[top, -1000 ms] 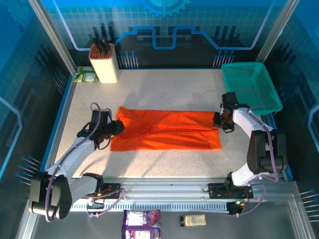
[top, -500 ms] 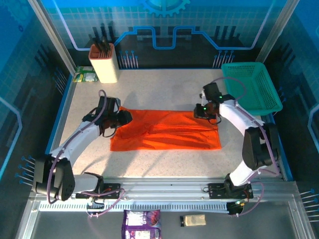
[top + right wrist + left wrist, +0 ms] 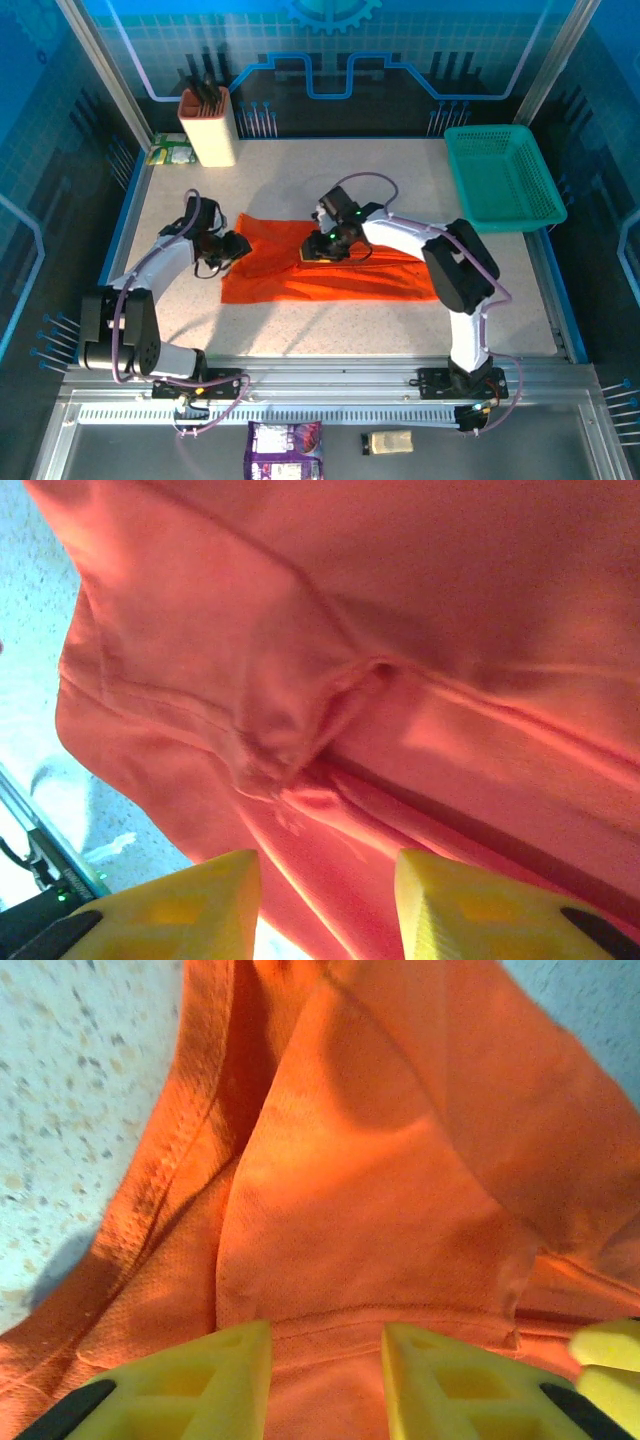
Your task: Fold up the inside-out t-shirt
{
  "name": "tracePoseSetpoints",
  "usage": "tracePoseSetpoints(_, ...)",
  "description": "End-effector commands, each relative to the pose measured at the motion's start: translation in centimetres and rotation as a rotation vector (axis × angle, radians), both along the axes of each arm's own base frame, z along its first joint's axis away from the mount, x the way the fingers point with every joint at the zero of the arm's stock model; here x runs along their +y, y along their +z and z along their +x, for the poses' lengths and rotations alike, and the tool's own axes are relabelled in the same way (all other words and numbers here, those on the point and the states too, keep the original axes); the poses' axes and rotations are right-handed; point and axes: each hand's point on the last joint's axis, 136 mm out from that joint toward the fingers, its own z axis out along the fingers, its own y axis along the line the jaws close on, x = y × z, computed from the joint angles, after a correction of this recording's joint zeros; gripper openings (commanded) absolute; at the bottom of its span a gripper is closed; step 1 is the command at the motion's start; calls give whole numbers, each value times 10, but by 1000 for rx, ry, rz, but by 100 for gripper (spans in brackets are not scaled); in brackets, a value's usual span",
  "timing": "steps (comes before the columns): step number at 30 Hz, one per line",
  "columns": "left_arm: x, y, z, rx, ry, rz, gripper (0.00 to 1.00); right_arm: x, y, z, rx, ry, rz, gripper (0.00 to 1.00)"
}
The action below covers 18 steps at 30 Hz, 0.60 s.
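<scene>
T-shirt [image 3: 335, 270] flat on table [image 3: 300, 180]; both arms' fingers part-open, grip unclear.

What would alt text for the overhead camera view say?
An orange t-shirt lies folded into a long band on a speckled table, the left gripper at its left end and the right gripper over its middle. A teal basket sits far right.

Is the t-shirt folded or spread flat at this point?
Partly folded. The t-shirt lies as a long narrow band on the table, with cloth layers overlapping in the wrist views; no compact final fold.
</scene>
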Motion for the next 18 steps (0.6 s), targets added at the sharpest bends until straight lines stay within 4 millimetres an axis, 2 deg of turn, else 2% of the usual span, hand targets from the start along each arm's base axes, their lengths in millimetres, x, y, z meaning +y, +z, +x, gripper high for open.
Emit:
tracePoseSetpoints(1, -8, -12, -15, 66, -26, -59, 33, 28, 1, 2, 41, -19, 65, 43)
tracePoseSetpoints(5, -3, -24, -23, 106, -17, -39, 33, 35, -14, 2, 73, -23, 64, 44)
tracePoseSetpoints(10, 0, -35, -27, 131, -13, -29, 34, 41, -17, 5, 84, -33, 92, 38)
tracePoseSetpoints(14, -2, -40, -27, 144, -16, -37, 34, 40, -17, 4, 85, -38, 87, 28)
tracePoseSetpoints(18, -1, -44, -28, 155, -19, -34, 34, 40, -14, 5, 80, -38, 89, 9)
